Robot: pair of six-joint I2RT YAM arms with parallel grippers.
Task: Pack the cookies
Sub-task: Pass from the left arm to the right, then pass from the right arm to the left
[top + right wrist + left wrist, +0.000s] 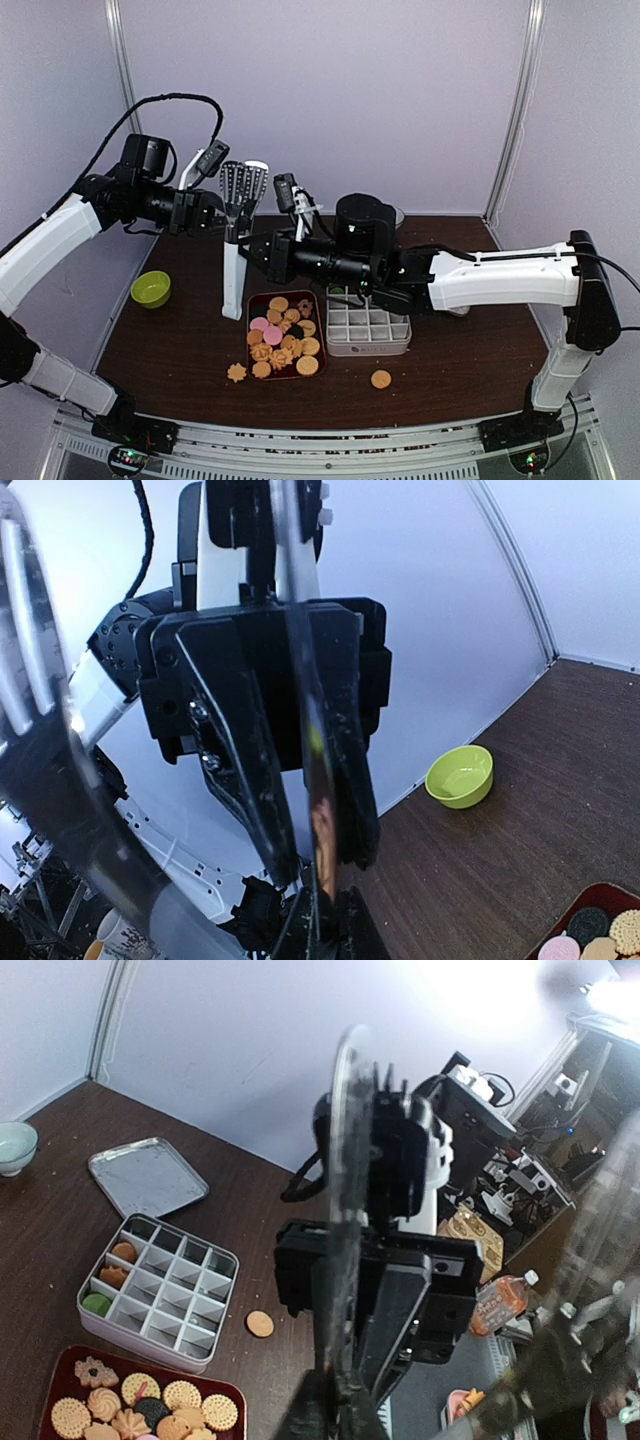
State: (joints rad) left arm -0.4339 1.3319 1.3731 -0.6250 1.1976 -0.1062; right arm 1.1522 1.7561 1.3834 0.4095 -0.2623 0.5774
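Note:
The cookies (283,335) lie heaped on a dark red tray (248,345); in the left wrist view the cookies (140,1405) sit at the bottom left. One flower-shaped cookie (237,373) and one round cookie (381,379) lie loose on the table. A divided tin box (368,325) stands right of the tray, with three cookies (113,1276) in its back cells. Metal tongs (240,230) stand upright above the tray's left side. My left gripper (213,213) and right gripper (252,245) are both shut on them from opposite sides. Each wrist view shows a tong blade pinched between its own fingertips: left gripper (345,1400), right gripper (325,920).
A green bowl (151,288) sits at the table's left, also in the right wrist view (460,776). The tin's lid (148,1175) lies flat right of the box. White walls close in the back and sides.

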